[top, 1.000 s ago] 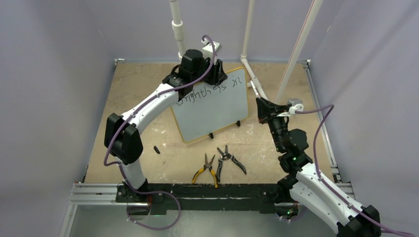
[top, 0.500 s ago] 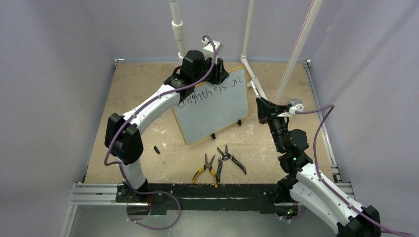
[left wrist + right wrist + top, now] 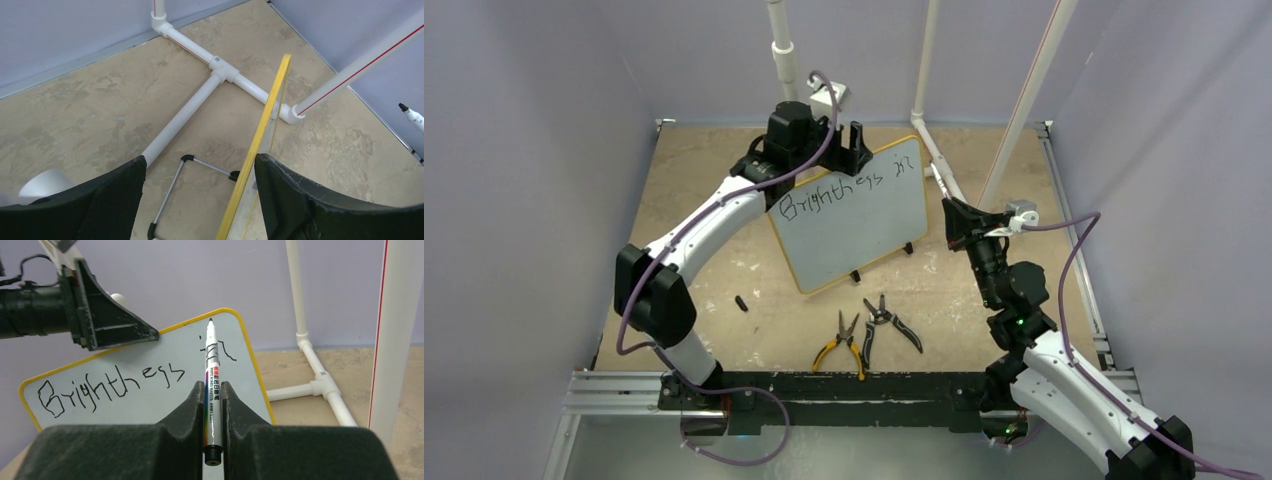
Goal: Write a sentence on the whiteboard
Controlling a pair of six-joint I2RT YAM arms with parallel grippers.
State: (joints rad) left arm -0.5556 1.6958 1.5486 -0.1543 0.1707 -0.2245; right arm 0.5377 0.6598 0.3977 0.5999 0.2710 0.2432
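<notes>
the left gripper [image 3: 844, 145] has been spread wide off the top rim of the whiteboard [image 3: 854, 225], left propped on its feet mid-table with the sentence [image 3: 115, 385] only begun, while the marker [image 3: 212, 365] is kept pinched by the right gripper [image 3: 213, 390] for the remaining words.

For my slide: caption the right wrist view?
Right gripper clamps the marker, aimed toward the whiteboard reading "Brightness in".

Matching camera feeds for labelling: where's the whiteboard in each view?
Top external: whiteboard mid-table, propped, writing facing the camera.
Left wrist: edge-on, its yellow rim a diagonal inside the open left pincer.
Right wrist: left-centre, behind the marker in the right pincer.
Shared landmark: the white pipe frame beside the board.
</notes>
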